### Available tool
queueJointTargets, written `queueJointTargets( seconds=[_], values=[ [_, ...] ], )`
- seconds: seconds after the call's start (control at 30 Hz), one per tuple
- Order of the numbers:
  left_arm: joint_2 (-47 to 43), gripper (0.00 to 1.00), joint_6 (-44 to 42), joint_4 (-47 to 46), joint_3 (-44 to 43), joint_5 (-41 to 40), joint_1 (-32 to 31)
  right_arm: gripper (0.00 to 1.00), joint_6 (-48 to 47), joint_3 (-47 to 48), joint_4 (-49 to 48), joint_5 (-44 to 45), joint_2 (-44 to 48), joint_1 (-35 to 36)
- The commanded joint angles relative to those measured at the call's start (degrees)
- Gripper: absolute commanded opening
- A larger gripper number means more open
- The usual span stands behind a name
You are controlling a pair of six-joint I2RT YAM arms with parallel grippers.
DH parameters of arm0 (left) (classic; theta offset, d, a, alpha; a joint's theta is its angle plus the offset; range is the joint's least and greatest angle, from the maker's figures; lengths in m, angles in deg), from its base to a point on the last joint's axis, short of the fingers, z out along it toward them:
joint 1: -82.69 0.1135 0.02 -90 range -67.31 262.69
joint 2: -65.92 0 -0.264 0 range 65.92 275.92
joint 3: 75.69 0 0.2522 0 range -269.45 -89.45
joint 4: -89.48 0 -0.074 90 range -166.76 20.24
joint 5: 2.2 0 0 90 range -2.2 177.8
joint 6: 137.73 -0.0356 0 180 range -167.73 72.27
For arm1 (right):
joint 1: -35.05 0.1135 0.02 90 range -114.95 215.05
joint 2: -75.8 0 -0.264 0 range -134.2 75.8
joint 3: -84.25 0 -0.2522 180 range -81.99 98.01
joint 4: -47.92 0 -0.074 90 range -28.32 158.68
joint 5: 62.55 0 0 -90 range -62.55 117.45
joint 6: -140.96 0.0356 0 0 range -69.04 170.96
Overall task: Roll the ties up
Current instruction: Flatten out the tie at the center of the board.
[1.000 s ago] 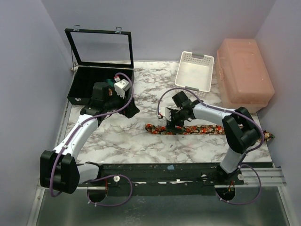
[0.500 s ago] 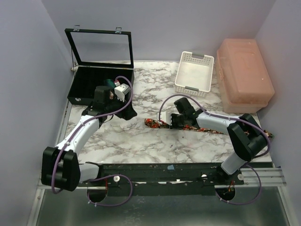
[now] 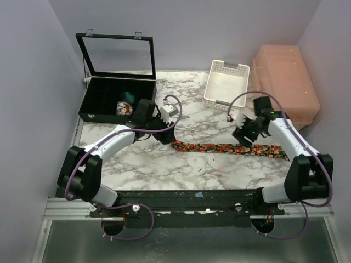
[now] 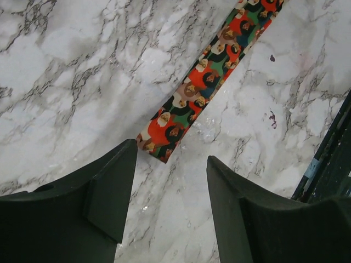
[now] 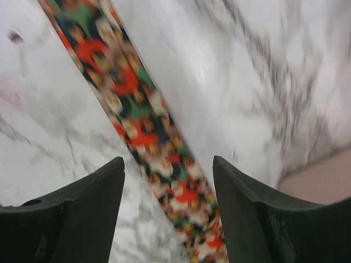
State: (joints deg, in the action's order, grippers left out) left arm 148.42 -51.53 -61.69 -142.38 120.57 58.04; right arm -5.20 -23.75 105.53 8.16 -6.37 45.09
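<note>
Marble table [image 3: 137, 164] — open black case [image 3: 112, 96], white basket [image 3: 226, 83], prob. pink plastic box [image 3: 285, 87].

White marble-pattern worktop [image 3: 137, 159] with grey veins, closed in by plain lavender walls [image 3: 219, 33] on left, back and right. Black case [image 3: 104, 98] with its glass lid standing open sits at the back left corner. White slotted basket [image 3: 226, 82] at the back edge, right of centre. Pink lidded plastic box [image 3: 285, 87] at the back right corner, just beside the basket. Black rail [image 3: 192, 198] runs along the near edge, grey metal floor [image 3: 181, 246] below it. Even, soft lighting.
</note>
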Motion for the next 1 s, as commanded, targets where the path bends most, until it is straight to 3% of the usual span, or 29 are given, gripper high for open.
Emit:
queueJointTargets(
  seconds=[0.0, 0.1, 0.2, 0.5, 0.67, 0.97],
  values=[
    [3.83, 0.58, -1.26, -1.68, -3.42, -1.22, -2.71, 0.64, -3.31, -1.98, 14.10, 5.49, 4.03, -14.76],
    [6.21, 0.58, -0.52, -1.88, -5.37, -0.10, -3.42, 0.50, -0.66, -6.02, 6.88, 12.52, 6.61, -20.42],
    [7.35, 0.58, -0.84, -1.91, -6.73, 0.53, -3.72, 0.38, 4.16, -9.75, -2.23, 18.32, 7.64, -21.47],
    [8.34, 0.58, -3.63, -0.23, -7.72, -0.13, -3.85, 0.33, 11.20, -14.21, -15.97, 22.12, -1.12, -21.48],
    [7.11, 0.58, -3.61, -0.10, -6.04, -0.15, -3.83, 0.32, 3.75, -19.27, -21.81, 25.53, -2.05, -22.57],
    [8.16, 0.58, -0.71, -2.22, -4.89, 1.11, -3.92, 0.32, -17.55, -22.61, -28.67, 26.19, -1.38, -34.10]
  ],
)
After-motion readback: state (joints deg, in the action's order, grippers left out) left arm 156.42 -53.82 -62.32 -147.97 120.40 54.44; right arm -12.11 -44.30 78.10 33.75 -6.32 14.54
